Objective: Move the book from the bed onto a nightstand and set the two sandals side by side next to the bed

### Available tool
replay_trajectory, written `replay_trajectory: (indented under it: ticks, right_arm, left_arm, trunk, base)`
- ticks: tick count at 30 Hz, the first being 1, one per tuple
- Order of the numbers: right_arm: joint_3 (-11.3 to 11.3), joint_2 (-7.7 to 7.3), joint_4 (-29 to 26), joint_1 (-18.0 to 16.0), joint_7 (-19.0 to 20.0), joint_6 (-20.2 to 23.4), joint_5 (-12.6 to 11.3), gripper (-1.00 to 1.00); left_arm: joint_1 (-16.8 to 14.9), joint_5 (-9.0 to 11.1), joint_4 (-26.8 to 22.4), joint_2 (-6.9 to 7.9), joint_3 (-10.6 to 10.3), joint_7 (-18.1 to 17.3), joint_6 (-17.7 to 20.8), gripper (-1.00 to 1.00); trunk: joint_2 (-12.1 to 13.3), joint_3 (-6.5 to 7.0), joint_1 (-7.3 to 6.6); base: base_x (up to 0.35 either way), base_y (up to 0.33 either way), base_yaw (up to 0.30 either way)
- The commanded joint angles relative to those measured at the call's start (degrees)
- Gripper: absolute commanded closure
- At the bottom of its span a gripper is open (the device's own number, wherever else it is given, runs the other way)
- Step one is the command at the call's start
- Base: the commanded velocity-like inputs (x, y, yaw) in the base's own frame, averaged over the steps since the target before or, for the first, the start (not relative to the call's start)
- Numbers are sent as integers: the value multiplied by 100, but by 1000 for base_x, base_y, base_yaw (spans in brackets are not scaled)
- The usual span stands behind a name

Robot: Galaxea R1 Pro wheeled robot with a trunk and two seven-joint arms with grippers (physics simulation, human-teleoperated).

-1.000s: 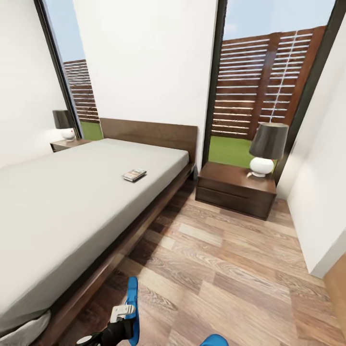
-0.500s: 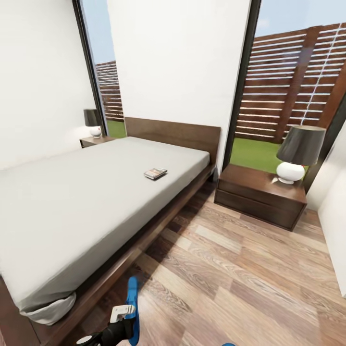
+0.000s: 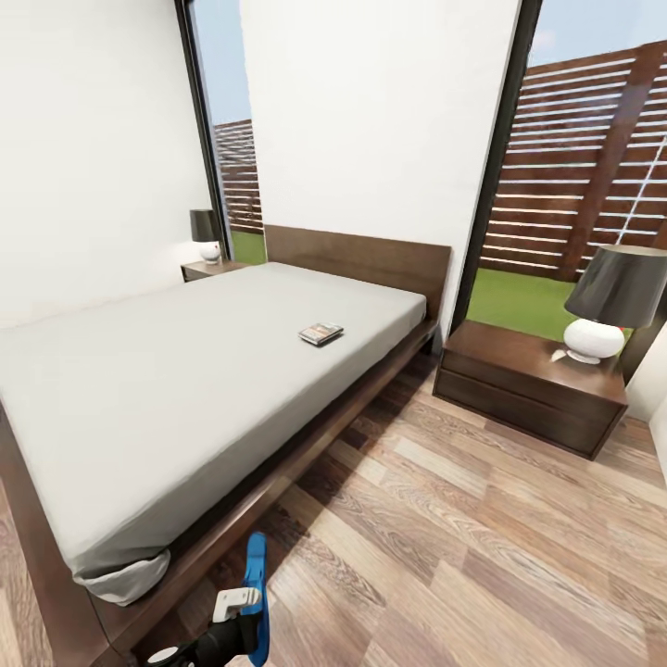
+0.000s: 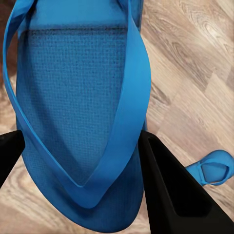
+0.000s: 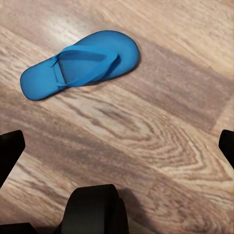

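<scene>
One sandal (image 4: 83, 122) is riding gripped in the left jaws for setting beside the other sandal (image 5: 80, 63), which is lying flat on the floor (image 5: 161, 141) under the wide-open right jaws.

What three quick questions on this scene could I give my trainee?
1. True or false: the book lies on the bed.
2. Which holds a sandal? A) left pincer B) right pincer C) neither
3. Fill in: the other sandal lies flat on the ____.

Key: 1 true. 2 A: the left pincer's fingers flank the sandal, which the head view shows lifted edge-up off the floor. The right pincer's fingers are spread wide with nothing between them. 3 floor.
</scene>
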Motion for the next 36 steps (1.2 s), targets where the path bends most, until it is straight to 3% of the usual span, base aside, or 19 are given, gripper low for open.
replay_trajectory:
  ticks: [1,28,33,36]
  right_arm:
    - [-21,1,-7,-2,35,39,-58,-100]
    - [-29,-40,-3,-1,44,17,-66,-100]
    - [-31,-41,-4,-1,41,21,-62,-100]
    - [-31,-41,-6,-1,37,21,-59,-100]
  left_arm:
    - [-3,24,2,-5,38,-39,22,100]
    - [-3,22,-35,-17,25,-76,36,100]
    - [-63,23,-422,-308,9,-72,188,100]
    - [-89,25,-1069,-445,-53,-73,689,100]
  trunk:
    - [-2,-5,-1]
    - [-2,-5,-1]
    - [-2,-5,-1]
    - [-2,-5,-1]
  base:
    - [0,0,6]
    - [0,0,0]
    - [0,0,0]
    - [0,0,0]
